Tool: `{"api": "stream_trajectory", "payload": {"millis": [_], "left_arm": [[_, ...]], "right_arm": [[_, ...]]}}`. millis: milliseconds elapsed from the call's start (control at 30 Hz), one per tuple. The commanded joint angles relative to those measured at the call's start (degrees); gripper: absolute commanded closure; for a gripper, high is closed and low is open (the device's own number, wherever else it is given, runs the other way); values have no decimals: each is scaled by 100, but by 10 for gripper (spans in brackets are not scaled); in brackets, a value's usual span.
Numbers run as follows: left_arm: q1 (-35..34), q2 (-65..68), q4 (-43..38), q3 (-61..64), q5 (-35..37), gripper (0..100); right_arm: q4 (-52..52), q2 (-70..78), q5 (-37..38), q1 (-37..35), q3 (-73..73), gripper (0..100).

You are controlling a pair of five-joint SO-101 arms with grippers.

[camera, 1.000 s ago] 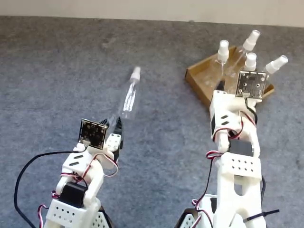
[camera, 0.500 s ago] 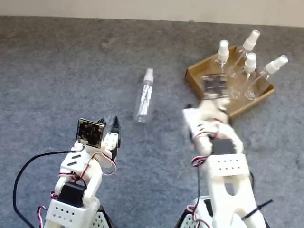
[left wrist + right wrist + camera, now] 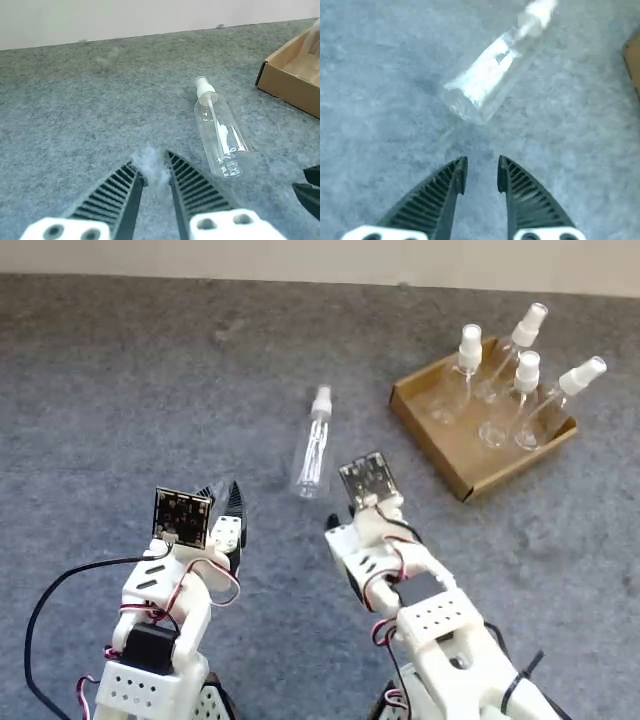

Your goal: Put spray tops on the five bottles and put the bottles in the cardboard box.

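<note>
**Pickup of fifth bottle in hand**

Right gripper (image 3: 481, 167) hung empty, jaws narrowly parted, just short of the clear plastic bottle with white spray top (image 3: 487, 77) lying on grey carpet (image 3: 120, 370). Left gripper (image 3: 156, 170) was likewise narrow, empty. Four capped bottles (image 3: 510, 405) stood in the brown cardboard box (image 3: 425, 440). Next move probably needed wider jaws.

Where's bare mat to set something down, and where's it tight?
Bare: mat left of the lying bottle; strip between that bottle and the box. Tight: the box, holding four bottles; right gripper close to the lying bottle.
</note>
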Motion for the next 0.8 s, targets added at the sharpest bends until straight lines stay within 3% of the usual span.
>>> {"api": "stream_trajectory", "payload": {"millis": [0, 600, 767], "left_arm": [[-84, -84, 0, 110, -44, 995], [-180, -84, 0, 110, -44, 995], [-673, -84, -105, 110, -44, 995]], "right_arm": [[-479, -171, 44, 92, 145, 915], [-541, -163, 53, 92, 207, 914], [523, -110, -53, 286, -409, 913]]}}
